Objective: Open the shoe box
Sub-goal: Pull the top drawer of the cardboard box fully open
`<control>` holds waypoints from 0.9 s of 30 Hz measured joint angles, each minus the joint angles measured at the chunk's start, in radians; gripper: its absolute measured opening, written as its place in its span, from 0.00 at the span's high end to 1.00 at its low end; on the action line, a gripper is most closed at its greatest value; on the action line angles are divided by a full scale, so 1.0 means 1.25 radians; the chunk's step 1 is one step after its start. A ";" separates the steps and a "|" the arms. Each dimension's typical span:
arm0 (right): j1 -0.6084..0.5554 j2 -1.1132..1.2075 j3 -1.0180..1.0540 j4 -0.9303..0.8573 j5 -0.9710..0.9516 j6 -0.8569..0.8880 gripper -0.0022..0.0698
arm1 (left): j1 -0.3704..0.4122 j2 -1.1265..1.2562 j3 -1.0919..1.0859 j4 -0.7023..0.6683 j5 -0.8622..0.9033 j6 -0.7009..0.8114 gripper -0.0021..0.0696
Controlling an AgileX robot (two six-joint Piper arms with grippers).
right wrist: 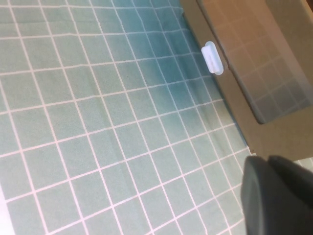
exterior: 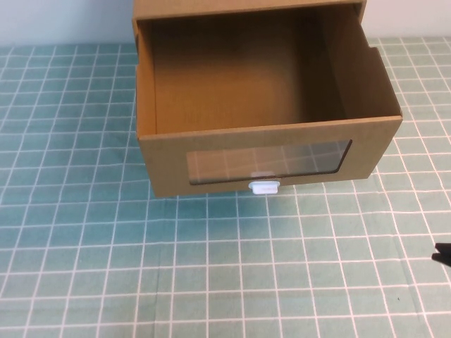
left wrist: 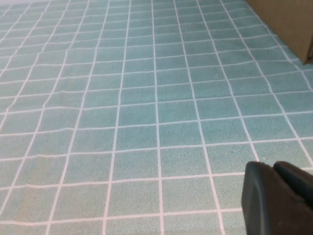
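The brown cardboard shoe box stands at the back of the table, and its drawer is slid out toward me with an empty inside. On the drawer's front are a clear window and a small white pull tab. My right gripper shows only as a dark tip at the right edge, apart from the box. In the right wrist view it is shut and empty, with the tab and drawer front ahead of it. My left gripper is shut and empty over the mat.
A teal mat with a white grid covers the table around the box. A corner of the box shows far off in the left wrist view.
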 joint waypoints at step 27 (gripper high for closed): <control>-0.452 -0.139 0.011 0.147 -0.048 0.000 0.99 | 0.000 0.000 0.000 0.002 0.000 0.000 0.98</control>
